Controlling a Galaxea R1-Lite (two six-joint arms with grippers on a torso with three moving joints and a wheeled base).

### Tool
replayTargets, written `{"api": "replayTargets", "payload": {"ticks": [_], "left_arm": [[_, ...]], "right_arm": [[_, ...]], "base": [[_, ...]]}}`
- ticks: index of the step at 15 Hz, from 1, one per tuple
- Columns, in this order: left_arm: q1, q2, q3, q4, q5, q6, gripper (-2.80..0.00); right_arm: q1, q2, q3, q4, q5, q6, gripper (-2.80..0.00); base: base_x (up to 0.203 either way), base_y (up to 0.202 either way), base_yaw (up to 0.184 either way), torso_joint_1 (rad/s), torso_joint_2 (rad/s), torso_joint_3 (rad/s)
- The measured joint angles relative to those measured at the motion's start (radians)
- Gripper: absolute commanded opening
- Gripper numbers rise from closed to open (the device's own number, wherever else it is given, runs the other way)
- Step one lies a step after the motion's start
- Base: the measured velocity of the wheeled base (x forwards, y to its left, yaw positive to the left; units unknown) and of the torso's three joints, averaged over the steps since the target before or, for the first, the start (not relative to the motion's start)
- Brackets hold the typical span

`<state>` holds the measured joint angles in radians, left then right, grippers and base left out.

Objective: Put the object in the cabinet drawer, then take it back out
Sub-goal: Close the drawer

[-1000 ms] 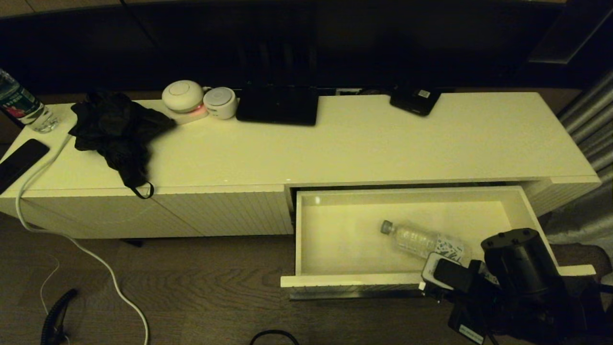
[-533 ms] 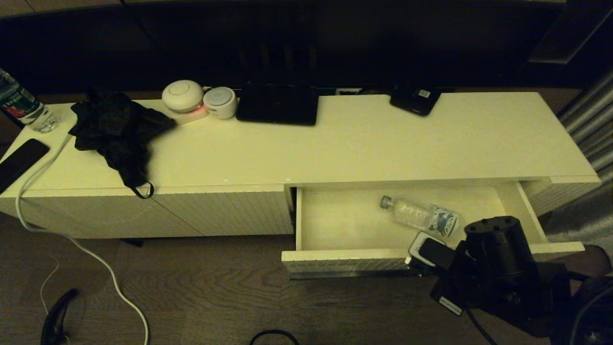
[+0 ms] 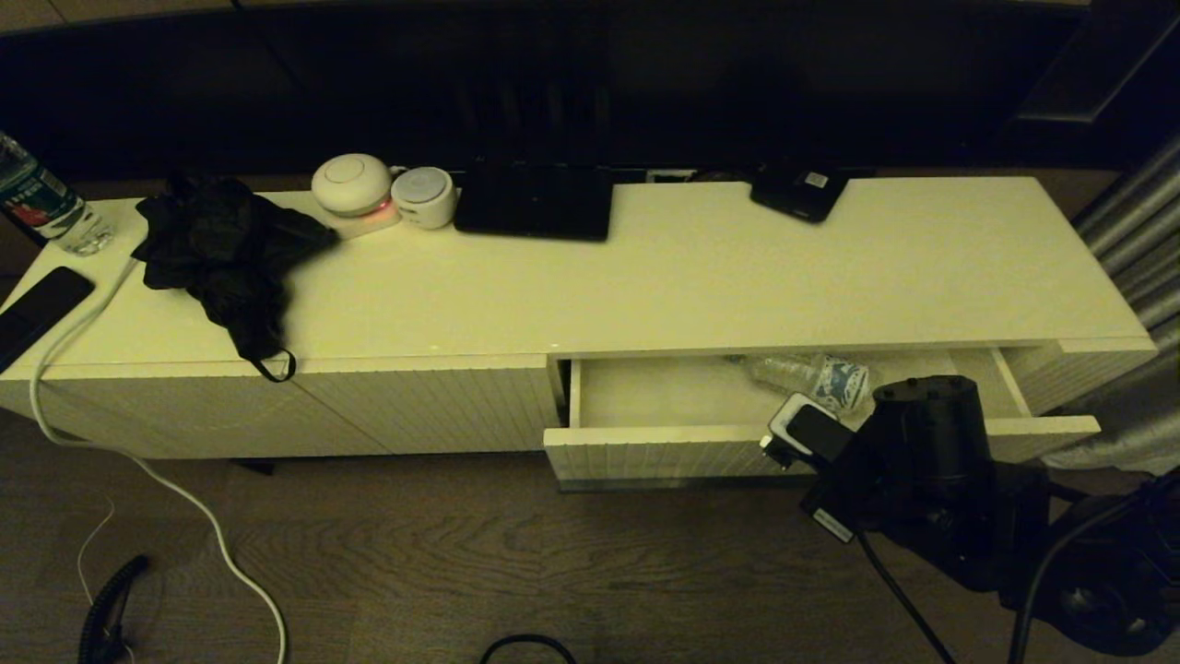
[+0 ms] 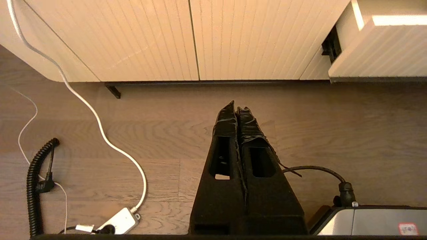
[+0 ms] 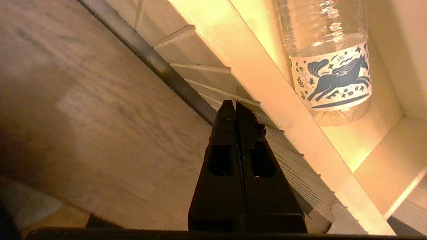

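Drawer [image 3: 664,450] mostly pushed in, a strip of its inside showing. Bottle [image 3: 811,376] lies on its side in there, toward the right end, half under the cabinet [image 3: 701,277] top. My right gripper [image 5: 235,106] has fingers pressed together, empty, tips against the ribbed front by the bar handle [image 5: 160,65]. Step, as I judge: shutting the drawer. Next calls for a straight, even push. Left gripper [image 4: 236,108] closed, idle over the floor.

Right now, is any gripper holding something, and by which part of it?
Nothing is held. The right gripper is shut and empty at the drawer front; the bottle lies free inside. The left gripper is shut above the floor.
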<state>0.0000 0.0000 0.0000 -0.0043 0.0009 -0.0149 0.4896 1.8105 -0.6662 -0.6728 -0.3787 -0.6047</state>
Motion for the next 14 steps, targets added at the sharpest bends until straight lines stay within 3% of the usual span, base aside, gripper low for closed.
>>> {"api": "replayTargets", "payload": {"ticks": [8, 14], "left_arm": [[0.000, 0.000, 0.000, 0.000, 0.000, 0.000, -2.80], [0.000, 0.000, 0.000, 0.000, 0.000, 0.000, -2.80]], "right_arm": [[-0.033, 0.103, -0.118, -0.178, -0.006, -0.001, -2.80], [-0.034, 0.129, -0.139, -0.195, -0.006, -0.030, -2.80]], "base": [[0.000, 0.000, 0.000, 0.000, 0.00, 0.000], [0.000, 0.000, 0.000, 0.000, 0.00, 0.000]]}}
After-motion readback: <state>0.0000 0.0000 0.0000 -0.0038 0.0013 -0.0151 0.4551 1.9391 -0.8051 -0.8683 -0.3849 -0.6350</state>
